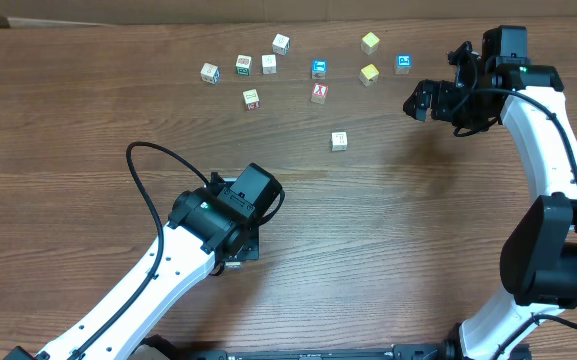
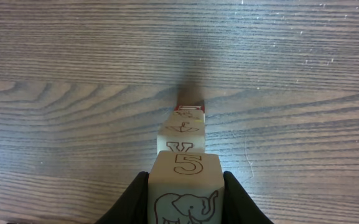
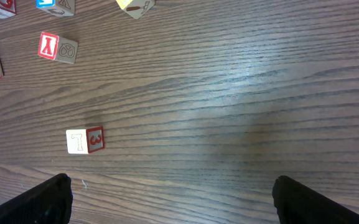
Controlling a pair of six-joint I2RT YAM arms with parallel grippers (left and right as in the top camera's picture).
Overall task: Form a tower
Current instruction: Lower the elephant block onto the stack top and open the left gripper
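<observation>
- A dark wood-grain tabletop point(image 1: 88, 110) fills nearly every view; a strip of pale wall shows along the top edge of the overhead view.
- At 7 o'clock in the overhead view the left arm point(image 1: 158, 265) reaches in, and its wrist covers whatever stands beneath it.
- The left tool point(image 2: 185, 182) is clenched on the top cube point(image 2: 185, 190), printed with a 5 and an elephant, with a dark finger on each flank.
- The tower point(image 2: 180, 144) stands directly under that cube. In the wrist view it runs toward 12 o'clock: a Y face, another printed face, then a red edge at the base.
- The step looks like seating this cube. It should sit square over the Y cube with edges matched. Then the jaws should part evenly without sideways drag, and the tool should rise straight up.
- A lone cube point(image 1: 339, 140) lies near the centre, and a scatter of loose cubes point(image 1: 269, 64) sits at 12 o'clock, well apart from the left arm.
- At 2 o'clock the right tool point(image 1: 423, 100) hangs released, jaws wide, grasping nothing.
- Hard to tell:
  - The overhead view hides the tower entirely.
  - Whether the top cube rests on the column or hovers just above it cannot be told.
  - The steep angle makes the cube count uncertain.
  - The bottom cube shows only a sliver.
</observation>
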